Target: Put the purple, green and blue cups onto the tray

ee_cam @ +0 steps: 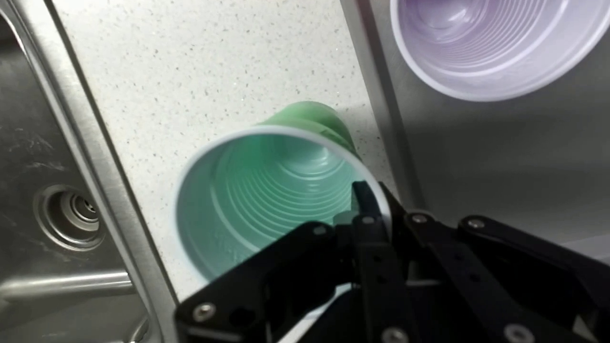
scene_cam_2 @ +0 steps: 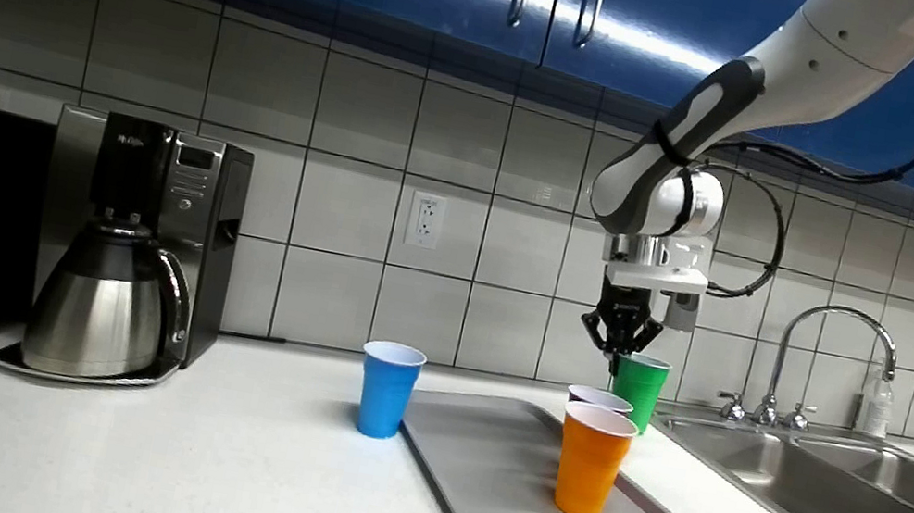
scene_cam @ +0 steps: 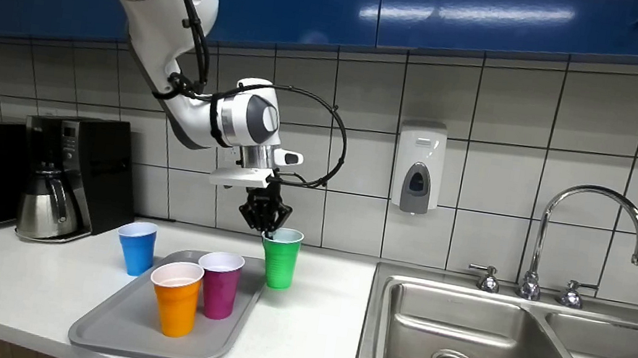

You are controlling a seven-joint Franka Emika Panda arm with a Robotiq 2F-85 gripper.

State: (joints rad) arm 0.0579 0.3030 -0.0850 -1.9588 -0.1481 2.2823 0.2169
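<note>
"Since the bright green tapered plastic cup (scene_cam: 280, 264) is showing in all three views, what is holding it?"

"The black jointed fingers (ee_cam: 374, 243) are clenching its rim: one tip is sitting inside the cup, the other is lying against the outside, on the side facing the flat grey rectangular tray (scene_cam_2: 473, 433)."

"And where is it, exactly?"

"It is being held roughly upright just beside that low-rimmed tray, between it and the stainless steel double sink (scene_cam: 373, 336). Whether its base is touching the white speckled tabletop (scene_cam_2: 233, 461), I cannot tell."

"What are the other two doing?"

"The magenta-purple tapered plastic cup (scene_cam: 220, 293) is standing upright on the tray, while the light blue tapered plastic cup (scene_cam: 136, 250) is standing on the tabletop, just beyond the tray's opposite edge."

"Is anything sharing the tray?"

"An orange tapered plastic cup (scene_cam_2: 590, 473) is; in an exterior view it is hiding most of the purple one behind it."

"And farther out?"

"A black-and-steel coffee maker (scene_cam_2: 133, 171) is standing past the blue cup, its steel carafe (scene_cam_2: 92, 324) sitting at its front. A curved chrome tap (scene_cam: 538, 247) is rising behind the sink, and a white-and-grey plastic soap dispenser (scene_cam: 419, 165) is hanging on the pale tiled wall (scene_cam: 499, 185). Glossy blue cabinets (scene_cam: 438, 40) are running above; a white robot arm (scene_cam: 161, 13) is hanging over the tabletop."
</note>
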